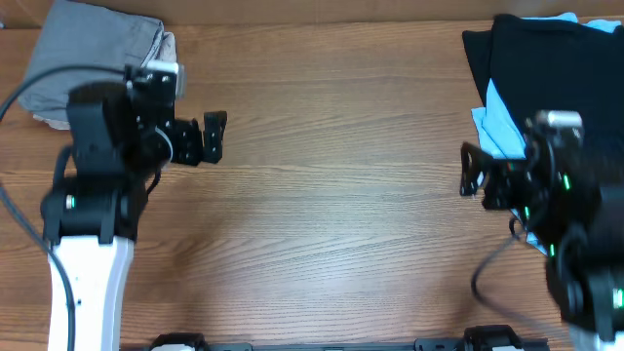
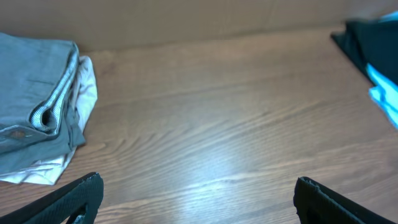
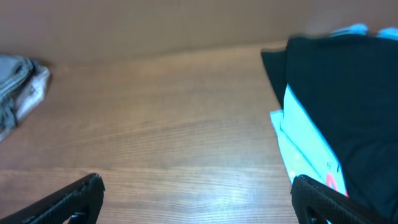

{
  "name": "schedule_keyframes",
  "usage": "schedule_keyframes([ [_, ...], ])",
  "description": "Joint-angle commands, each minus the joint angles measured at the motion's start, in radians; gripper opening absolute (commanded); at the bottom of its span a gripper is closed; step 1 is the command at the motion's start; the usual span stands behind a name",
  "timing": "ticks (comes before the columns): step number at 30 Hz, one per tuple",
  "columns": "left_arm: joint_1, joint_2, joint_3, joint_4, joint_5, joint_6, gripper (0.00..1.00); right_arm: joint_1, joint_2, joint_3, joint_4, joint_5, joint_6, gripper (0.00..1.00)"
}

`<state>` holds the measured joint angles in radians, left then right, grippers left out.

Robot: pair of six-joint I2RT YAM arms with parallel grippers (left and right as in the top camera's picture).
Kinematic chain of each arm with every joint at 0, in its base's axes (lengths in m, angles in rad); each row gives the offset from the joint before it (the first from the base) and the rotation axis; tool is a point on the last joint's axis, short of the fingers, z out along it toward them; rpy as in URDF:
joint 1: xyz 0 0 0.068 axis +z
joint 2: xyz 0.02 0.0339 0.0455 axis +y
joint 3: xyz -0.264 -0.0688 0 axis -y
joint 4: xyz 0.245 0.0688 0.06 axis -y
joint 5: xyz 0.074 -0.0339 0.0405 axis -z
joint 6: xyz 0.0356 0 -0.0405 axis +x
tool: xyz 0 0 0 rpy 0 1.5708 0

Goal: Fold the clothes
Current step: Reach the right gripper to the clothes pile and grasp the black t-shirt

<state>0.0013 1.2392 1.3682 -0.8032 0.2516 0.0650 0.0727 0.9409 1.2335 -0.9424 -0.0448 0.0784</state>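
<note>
The clothes lie in a heap at the table's far right. A black T-shirt (image 1: 546, 58) is on top, and a light blue tee (image 1: 495, 122) with a red print pokes out from under its left edge. My right gripper (image 1: 470, 172) hovers open just left of this heap, with nothing between its fingers. In the right wrist view the black T-shirt (image 3: 348, 106) and the blue tee (image 3: 303, 146) lie ahead on the right, the right finger (image 3: 336, 202) close by the blue edge. My left gripper (image 1: 214, 138) stands open and empty over bare wood at the left.
A folded grey garment (image 1: 93, 54) on a beige one sits at the back left corner, right behind the left arm; it fills the left of the left wrist view as a grey stack (image 2: 34, 106). Bare wooden tabletop (image 1: 331, 195) stretches between the two arms.
</note>
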Motion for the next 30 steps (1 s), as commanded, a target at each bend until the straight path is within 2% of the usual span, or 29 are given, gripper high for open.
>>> schedule_keyframes([
  [1,-0.002,0.082,0.061,-0.033,0.014,0.094,1.0,0.005,0.121,0.087,-0.03,-0.029,0.0,1.0],
  [12,-0.002,0.281,0.061,-0.033,0.012,0.091,1.0,0.005,0.419,0.1,0.009,-0.149,0.0,1.0],
  [20,-0.009,0.403,0.061,-0.027,0.06,0.068,1.0,-0.005,0.492,0.1,0.009,-0.121,0.029,1.0],
  [24,-0.01,0.407,0.062,-0.002,0.064,0.07,1.0,-0.103,0.492,0.1,0.006,-0.068,0.11,1.0],
  [30,-0.022,0.407,0.062,0.021,0.064,0.069,1.0,-0.296,0.493,0.1,0.016,-0.047,0.132,1.0],
])
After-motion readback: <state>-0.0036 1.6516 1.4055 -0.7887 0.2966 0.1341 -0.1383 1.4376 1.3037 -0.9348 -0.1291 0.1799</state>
